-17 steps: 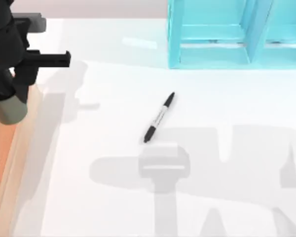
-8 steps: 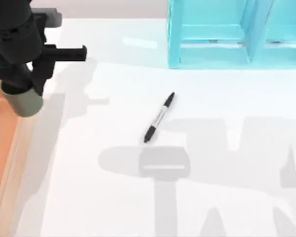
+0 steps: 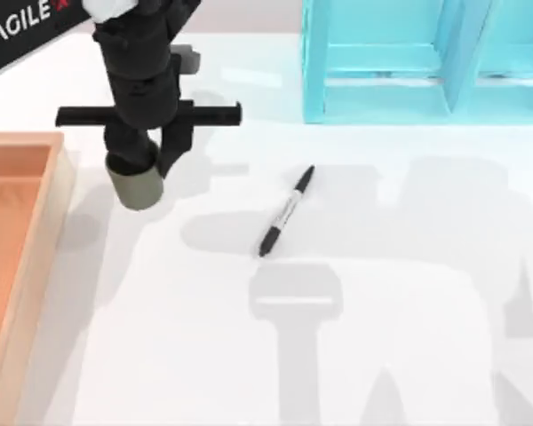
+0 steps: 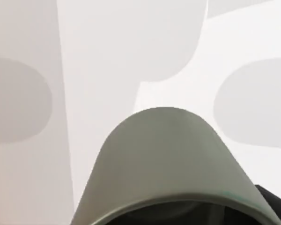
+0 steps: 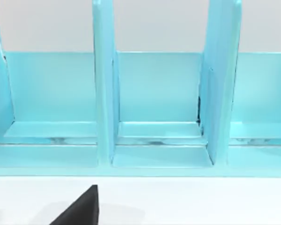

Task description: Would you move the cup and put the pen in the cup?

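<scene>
White laminate worktop point(image 3: 409, 355) is shown spread beneath the left pincer point(image 3: 140, 158), with a pale blue divided rack point(image 3: 382, 62) well off to the pincer's far side and an orange wooden tray point(image 3: 18, 231) at the worktop's left edge, just beside the pincer's path. The left pincer is seen closed around the upper wall of the cup point(image 3: 138, 186), which hangs below it, clear of the worktop as judged by the shadow offset to its side; in the left wrist view the cup point(image 4: 164, 164) is pictured from above its rim, mouth up. The matte, rigid, olive-grey cup is judged light and not fragile, though its smooth wall could slip if it is squeezed weakly; a grip at the rim, as here, is thought sound. The pen point(image 3: 286, 211) lies flat on the worktop, apart from the pincer and to its right, capped end pointing toward the rack. Being slim, stiff and light, it is judged prone to rolling and best taken across its grey-white middle. Compared with a second ago, the cup has been carried from over the tray's side toward the pen, which has not moved. The right pincer point(image 5: 77, 208) is parked near the rack; whether it is open cannot be told.
</scene>
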